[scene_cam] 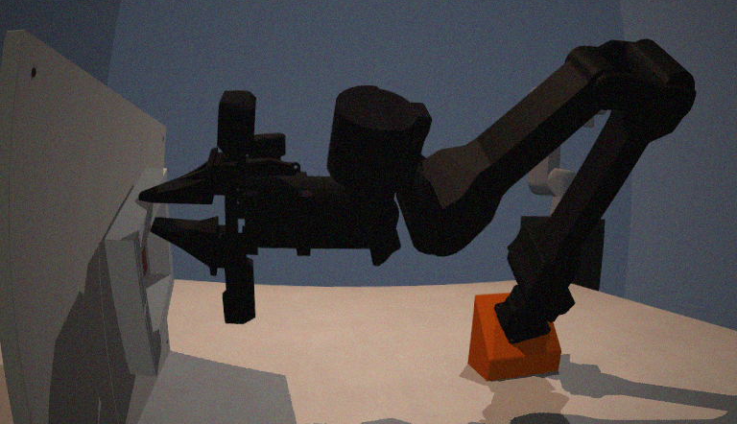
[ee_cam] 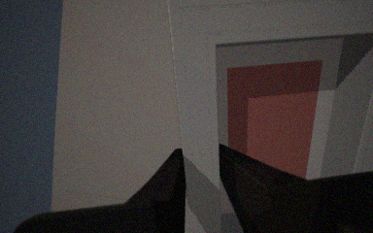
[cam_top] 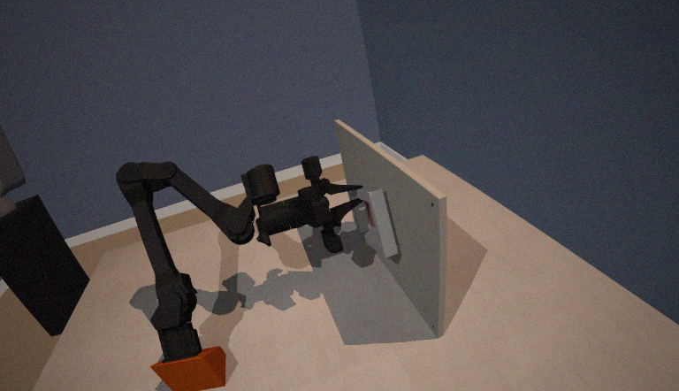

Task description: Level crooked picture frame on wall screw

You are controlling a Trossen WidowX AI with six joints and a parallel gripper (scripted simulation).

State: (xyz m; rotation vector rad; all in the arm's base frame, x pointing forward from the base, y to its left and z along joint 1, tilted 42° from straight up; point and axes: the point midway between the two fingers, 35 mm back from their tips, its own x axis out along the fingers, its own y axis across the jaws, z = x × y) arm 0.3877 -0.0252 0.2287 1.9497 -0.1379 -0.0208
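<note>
The picture frame (cam_top: 386,226) (scene_cam: 122,267) (ee_cam: 194,73) is pale grey around a red picture (cam_top: 370,215) (scene_cam: 144,261) (ee_cam: 282,136) and hangs on the front of an upright board (cam_top: 415,206) (scene_cam: 54,153) (ee_cam: 117,97). In the wrist view its outer edge is not parallel to the board's edge, so it looks tilted. My gripper (cam_top: 362,193) (scene_cam: 145,213) (ee_cam: 198,152) is shut on the frame's top bar, one finger above the bar and one inside the opening. The screw and the notched strip are hidden.
The arm stands on an orange base block (cam_top: 193,369) (scene_cam: 516,357) on the table (cam_top: 525,317) (scene_cam: 347,332). Small dark holes mark the board's corners. A black box (cam_top: 40,266) stands at the left in the top view. A white-edged object (cam_top: 390,150) shows behind the board.
</note>
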